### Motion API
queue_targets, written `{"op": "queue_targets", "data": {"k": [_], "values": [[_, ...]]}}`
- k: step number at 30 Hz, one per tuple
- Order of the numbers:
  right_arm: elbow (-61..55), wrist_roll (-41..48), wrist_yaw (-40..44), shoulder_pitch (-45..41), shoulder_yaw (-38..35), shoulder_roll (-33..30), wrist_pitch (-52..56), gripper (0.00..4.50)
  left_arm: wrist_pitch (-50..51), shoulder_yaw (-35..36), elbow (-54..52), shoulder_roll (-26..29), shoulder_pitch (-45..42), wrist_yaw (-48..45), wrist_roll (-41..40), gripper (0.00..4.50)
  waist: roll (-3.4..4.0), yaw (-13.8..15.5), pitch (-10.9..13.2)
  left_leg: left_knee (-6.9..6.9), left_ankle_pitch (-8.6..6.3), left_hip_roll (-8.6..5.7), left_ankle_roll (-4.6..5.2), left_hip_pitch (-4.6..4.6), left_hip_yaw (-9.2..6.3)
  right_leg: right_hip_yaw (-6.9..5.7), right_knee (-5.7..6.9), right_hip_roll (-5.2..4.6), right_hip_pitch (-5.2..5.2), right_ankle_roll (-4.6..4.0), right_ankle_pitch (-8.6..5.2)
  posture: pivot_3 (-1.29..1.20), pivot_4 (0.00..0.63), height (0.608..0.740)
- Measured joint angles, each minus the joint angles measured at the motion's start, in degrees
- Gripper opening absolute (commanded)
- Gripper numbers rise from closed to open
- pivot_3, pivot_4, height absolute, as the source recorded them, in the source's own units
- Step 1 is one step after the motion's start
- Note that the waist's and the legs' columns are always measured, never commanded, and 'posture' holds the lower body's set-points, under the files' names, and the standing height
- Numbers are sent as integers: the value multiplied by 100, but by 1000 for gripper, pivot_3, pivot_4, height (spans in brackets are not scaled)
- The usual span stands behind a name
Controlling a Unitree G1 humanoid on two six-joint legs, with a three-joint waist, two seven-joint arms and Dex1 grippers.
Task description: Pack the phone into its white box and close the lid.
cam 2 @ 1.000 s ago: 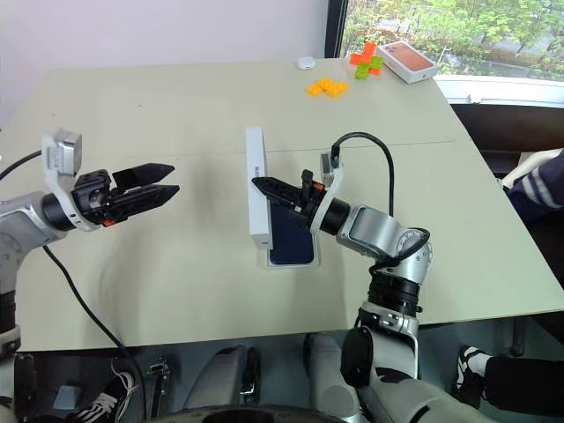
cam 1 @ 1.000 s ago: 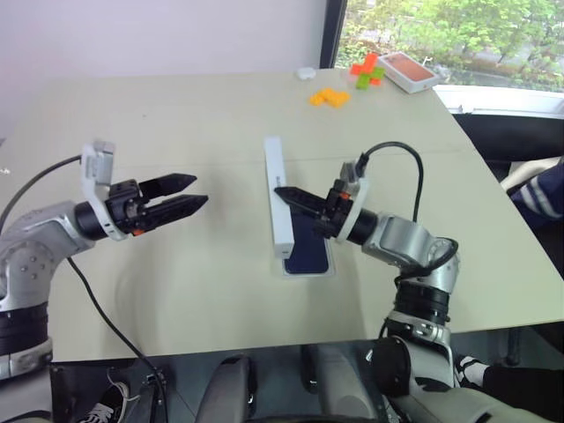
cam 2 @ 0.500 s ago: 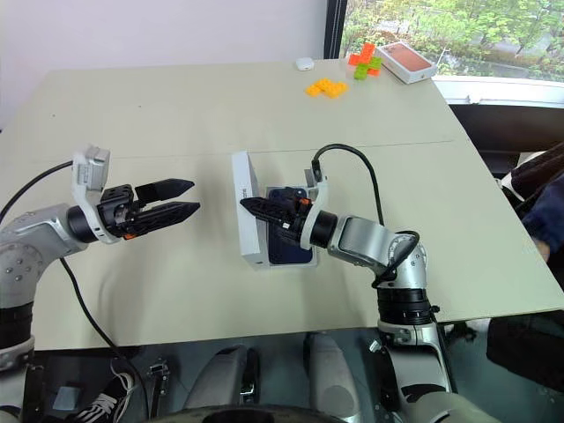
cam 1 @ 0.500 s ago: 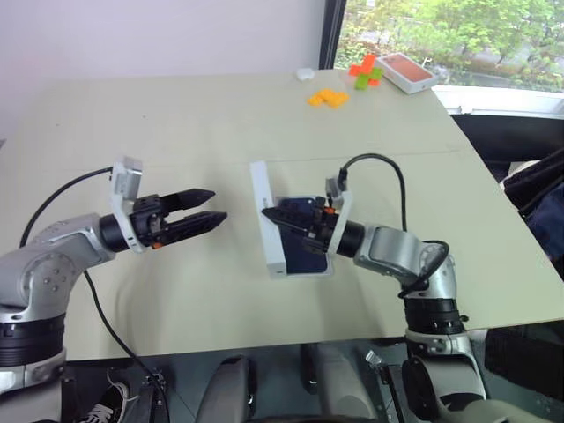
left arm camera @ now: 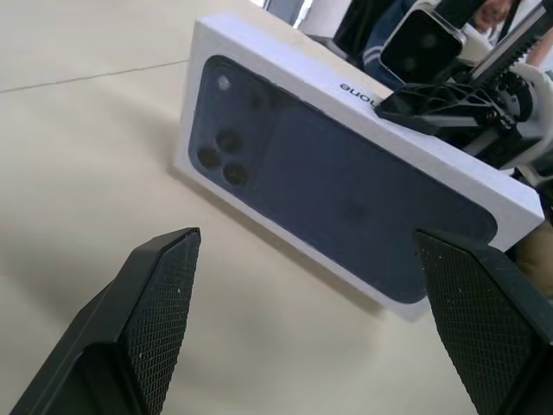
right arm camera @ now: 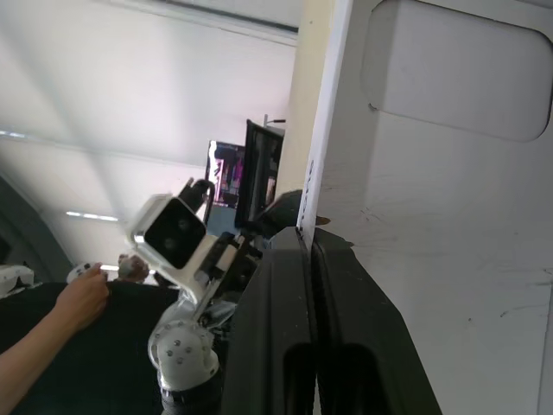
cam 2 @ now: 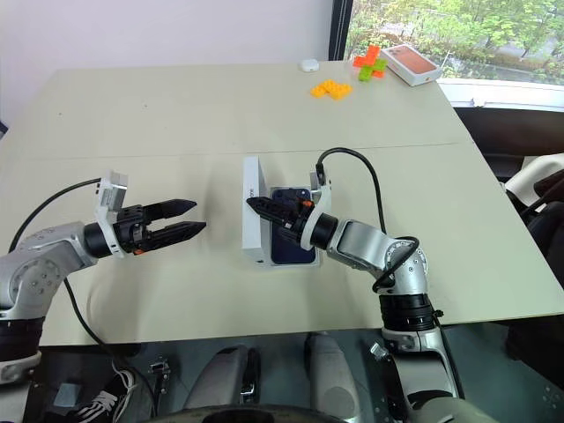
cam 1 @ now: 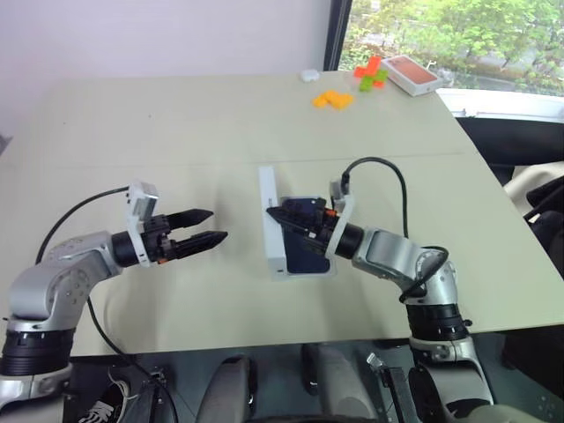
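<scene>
At the centre of the head views we see the lid (cam 1: 271, 222) standing on its long edge on the beige table (cam 1: 176, 132), propped upright beside the white box (cam 1: 304, 269). In the box lies the phone (cam 1: 304, 240), its dark navy face showing just right of the standing lid. Our right gripper (cam 1: 275, 214) reaches in from the right of the frame, its two black fingers pinched together on the lid's upper wall; the right wrist view shows those fingers (right arm camera: 298, 285) clenched on the thin white edge, with the lid's plain white inside beside them. How firmly the edge sits between the pads we cannot quite tell from that angle.

Our left gripper (cam 1: 207, 226) hovers at the left centre of the frame, well apart from the lid, pointing toward it with its fingers spread and nothing between them. In the left wrist view the lid's outer face (left arm camera: 346, 181), with its dark blue phone picture and camera dots, stands tilted ahead of the two parted fingertips (left arm camera: 160, 294).

In the upper right of the head views lie an orange-red-topped box (cam 1: 414, 74), a few orange and green blocks (cam 1: 333, 99) and a small white object (cam 1: 307, 76).
</scene>
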Motion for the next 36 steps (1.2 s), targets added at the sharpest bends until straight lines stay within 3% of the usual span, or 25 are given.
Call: {"op": "queue_targets", "data": {"k": [10, 20, 23, 28, 30, 34, 36], "values": [[-25, 145, -437, -165, 195, 49, -287, 64, 6, 21, 5, -12, -64, -46, -29, 4157, 0, -3, 0, 0, 0, -1, 0, -5, 0, 0, -1, -5, -2, 0, 0, 0, 150, 740], [-54, 213, -218, 19, 169, -479, -167, 64, -246, -296, 66, -444, -16, 69, 267, 4157, 0, 15, -1, 0, 0, -4, 0, -4, 1, 0, 0, -6, 0, 0, 0, 0, 150, 740], [-71, 249, -173, 43, 166, -571, -174, 0, -302, -478, 287, -696, -53, 152, 375, 3306, -1, 18, -2, 1, 0, -4, 0, -3, 1, 1, 0, -7, 1, 0, 1, 0, 150, 740], [-75, 224, -101, 46, 166, -639, -175, 0, -405, -841, 557, -1242, -262, 403, 668, 814, -4, 55, -4, 6, 0, -6, 0, -3, 1, 1, 1, -9, 5, 1, 1, 0, 150, 740], [-78, 201, -77, 47, 170, -639, -175, 0, -465, -982, 572, -1486, -333, 541, 760, 13, -5, 58, -4, 6, 0, -7, 0, -4, 2, 2, 1, -10, 4, 1, 2, 0, 150, 740], [-111, 169, -30, 69, 171, -664, -175, 0, -486, -1090, 575, -1563, -467, 635, 865, 13, -5, 56, -4, 6, 0, -5, 0, -3, 0, 1, 3, -8, 3, 1, 2, 0, 150, 740], [-120, 150, -23, 72, 171, -679, -175, 592, -522, -1100, 602, -1576, -514, 656, 915, 0, -5, 56, -4, 6, 0, -5, 0, -1, 0, 2, 4, -7, 4, 1, 2, 0, 150, 740]]}}
